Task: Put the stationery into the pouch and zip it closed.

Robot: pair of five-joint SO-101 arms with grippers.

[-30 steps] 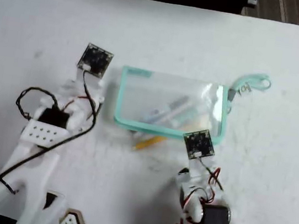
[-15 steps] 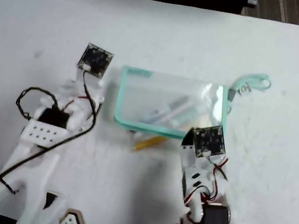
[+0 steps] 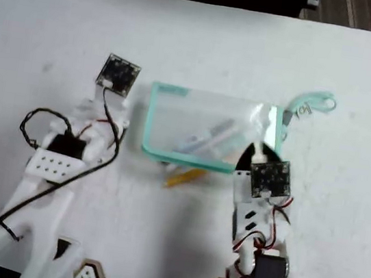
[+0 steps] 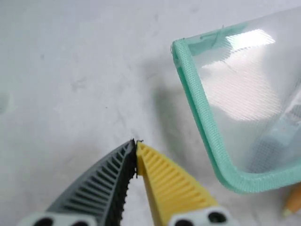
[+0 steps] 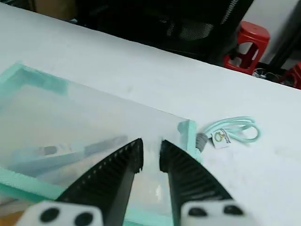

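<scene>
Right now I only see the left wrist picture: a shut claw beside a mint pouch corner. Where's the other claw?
Observer: The right claw hangs over the opposite end of the pouch, slightly open.
Operator: What's that orange bit at my picture's edge?
Observer: A yellow pencil, lying outside the pouch by the edge facing the robot.
Operator: Does the pouch have a handle?
Observer: Yes, a mint strap curls off that same end.
</scene>
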